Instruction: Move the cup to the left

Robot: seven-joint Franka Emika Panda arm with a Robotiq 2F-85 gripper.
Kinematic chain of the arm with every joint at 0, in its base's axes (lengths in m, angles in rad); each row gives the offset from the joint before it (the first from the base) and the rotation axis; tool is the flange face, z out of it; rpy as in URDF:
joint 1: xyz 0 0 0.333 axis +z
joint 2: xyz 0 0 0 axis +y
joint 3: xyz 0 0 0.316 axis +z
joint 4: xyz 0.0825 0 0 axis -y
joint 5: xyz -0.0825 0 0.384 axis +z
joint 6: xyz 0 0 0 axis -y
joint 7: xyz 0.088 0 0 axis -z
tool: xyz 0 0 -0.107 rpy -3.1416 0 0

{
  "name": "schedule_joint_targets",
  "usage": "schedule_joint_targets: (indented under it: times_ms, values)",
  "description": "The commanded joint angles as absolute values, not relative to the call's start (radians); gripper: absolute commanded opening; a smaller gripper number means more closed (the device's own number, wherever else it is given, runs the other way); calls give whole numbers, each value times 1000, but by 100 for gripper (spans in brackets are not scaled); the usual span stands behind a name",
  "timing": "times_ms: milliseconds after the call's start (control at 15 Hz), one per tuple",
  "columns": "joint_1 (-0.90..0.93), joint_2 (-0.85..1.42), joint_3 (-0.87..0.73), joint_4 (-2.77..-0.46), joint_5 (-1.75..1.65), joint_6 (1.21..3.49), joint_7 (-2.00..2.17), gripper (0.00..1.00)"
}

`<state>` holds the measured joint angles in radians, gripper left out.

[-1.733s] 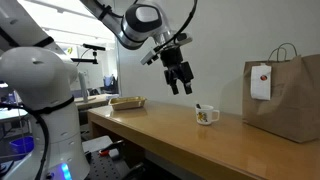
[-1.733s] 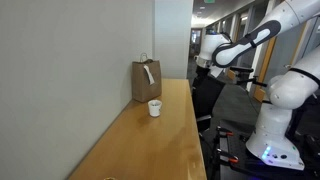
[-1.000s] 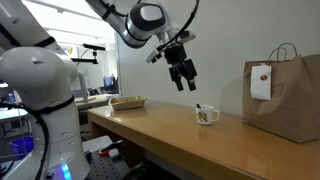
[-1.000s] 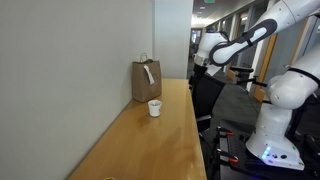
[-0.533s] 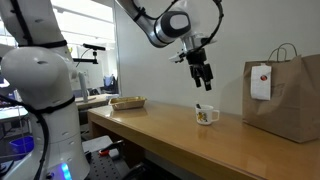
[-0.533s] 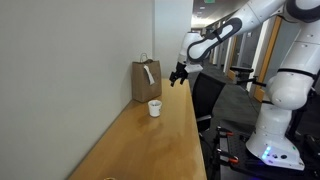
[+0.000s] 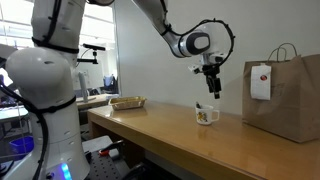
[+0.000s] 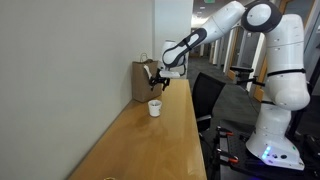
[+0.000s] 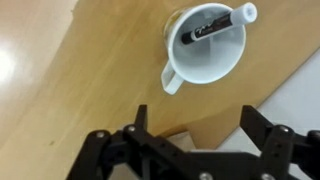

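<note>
You are hovering the black two-finger gripper just above the small white ceramic mug, the cup, without touching it. The jaws are standing wide open and gripping nothing. In the wrist view the dark fingers are coming in from the bottom edge with wood, part of the paper bag and some pale wall between them, and the cup is sitting upright beyond the fingertips; its small handle is pointing toward the lower left of that view. A black marker pen with a pale end is lying slantwise inside the cup, its end poking over the rim. The cup is resting on the long light-brown wooden table. In an exterior view it is standing between the shallow tan tray and the large brown paper bag with handles, nearer the bag and apart from both. In an exterior view the gripper is showing against the bag, with the cup below it.
</note>
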<state>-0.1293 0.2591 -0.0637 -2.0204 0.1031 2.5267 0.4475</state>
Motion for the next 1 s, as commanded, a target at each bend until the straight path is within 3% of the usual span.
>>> schedule_joint_targets:
  times_ms: [0, 267, 933]
  values:
    - [-68, 384, -108, -1860, 109, 2416, 580, 100]
    - [-30, 472, -123, -1750, 134, 2278, 691, 100]
    - [-14, 557, -109, -1651, 187, 2202, 723, 100]
